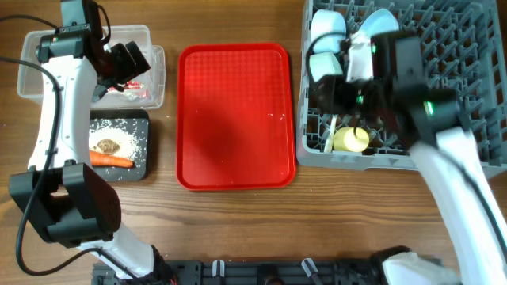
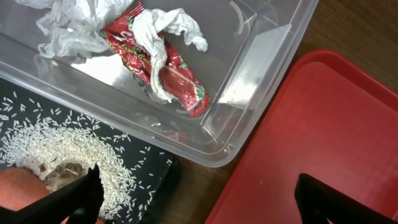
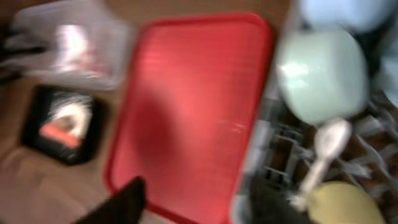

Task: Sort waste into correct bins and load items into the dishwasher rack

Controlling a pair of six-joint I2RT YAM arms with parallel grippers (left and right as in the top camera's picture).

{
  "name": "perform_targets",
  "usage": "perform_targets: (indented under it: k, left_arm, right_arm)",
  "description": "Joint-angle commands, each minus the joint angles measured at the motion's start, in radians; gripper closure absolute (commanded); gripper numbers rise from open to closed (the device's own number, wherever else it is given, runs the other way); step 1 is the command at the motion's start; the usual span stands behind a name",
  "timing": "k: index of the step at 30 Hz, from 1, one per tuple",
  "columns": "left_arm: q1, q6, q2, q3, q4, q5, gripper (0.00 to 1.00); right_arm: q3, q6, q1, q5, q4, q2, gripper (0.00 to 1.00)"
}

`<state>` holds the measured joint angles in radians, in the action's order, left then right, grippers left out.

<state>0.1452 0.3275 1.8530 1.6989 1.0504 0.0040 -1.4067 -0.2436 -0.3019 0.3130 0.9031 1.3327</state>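
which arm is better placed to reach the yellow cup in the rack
Right. The right gripper hangs at the rack edge beside the yellow cup; the left gripper is across the red tray, over the clear tub.

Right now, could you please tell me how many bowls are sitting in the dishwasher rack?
2. Overhead, the upper bowl sits in the top-left corner of the dishwasher rack, the lower bowl just below it. The right arm may hide more.
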Motion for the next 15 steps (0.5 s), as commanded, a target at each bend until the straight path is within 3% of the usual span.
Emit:
perform_targets:
  k: [1, 5, 15]
  left_arm:
    - [0.004, -0.008, -0.024, 0.013, 0.000, -0.013, 0.00]
    - [0.004, -0.008, -0.024, 0.013, 0.000, -0.013, 0.00]
    - [0.004, -0.008, -0.024, 0.013, 0.000, -0.013, 0.00]
  right_arm:
    - [0.001, 0.033, -0.103, 0.024, 0.003, -0.155, 0.00]
    - [0.001, 0.031, -0.121, 0.022, 0.026, -0.241, 0.00]
    - [0.001, 0.035, -0.119, -0.122, 0.006, -0.248, 0.00]
